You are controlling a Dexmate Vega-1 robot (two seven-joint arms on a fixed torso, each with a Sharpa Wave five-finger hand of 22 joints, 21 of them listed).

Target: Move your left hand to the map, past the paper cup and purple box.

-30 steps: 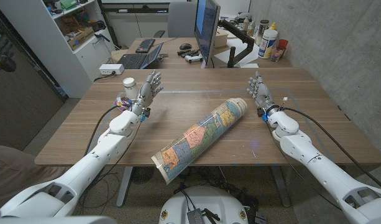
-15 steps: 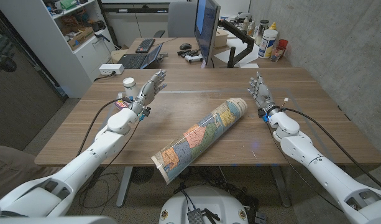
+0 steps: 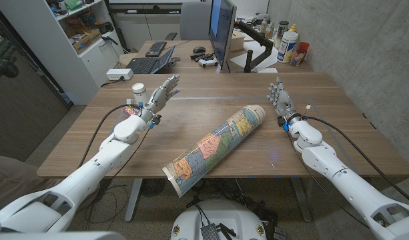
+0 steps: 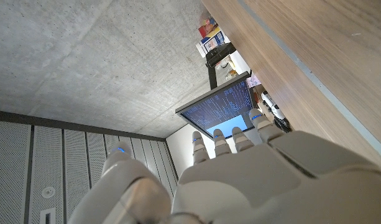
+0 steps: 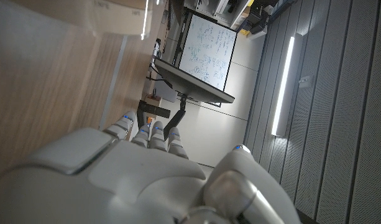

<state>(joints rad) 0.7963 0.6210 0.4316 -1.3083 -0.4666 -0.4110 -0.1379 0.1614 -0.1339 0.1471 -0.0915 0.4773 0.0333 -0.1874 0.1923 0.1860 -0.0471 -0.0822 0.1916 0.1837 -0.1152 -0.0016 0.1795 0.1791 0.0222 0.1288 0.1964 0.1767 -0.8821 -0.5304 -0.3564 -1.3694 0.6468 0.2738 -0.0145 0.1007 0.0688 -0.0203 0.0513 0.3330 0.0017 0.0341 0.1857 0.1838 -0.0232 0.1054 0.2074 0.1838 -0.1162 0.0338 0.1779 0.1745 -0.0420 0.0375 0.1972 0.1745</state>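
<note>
The left hand [image 3: 159,97] was open and held nothing, fingers spread, just beside the paper cup [image 3: 138,90]. The rolled map [image 3: 216,145] lay well apart on the table [image 3: 337,143]. The right hand [image 3: 279,100] was open too.

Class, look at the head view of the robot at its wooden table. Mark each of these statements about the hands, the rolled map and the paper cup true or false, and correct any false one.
1. The left hand is holding the paper cup. False: its fingers are spread and hold nothing; the cup stands beside it.
2. The rolled map lies diagonally on the table between the two arms. True.
3. The right hand grips the map's end. False: it is open, apart from the map.
4. The map is spread out flat. False: it is rolled into a tube.
5. The left hand has not reached the map. True.
</note>
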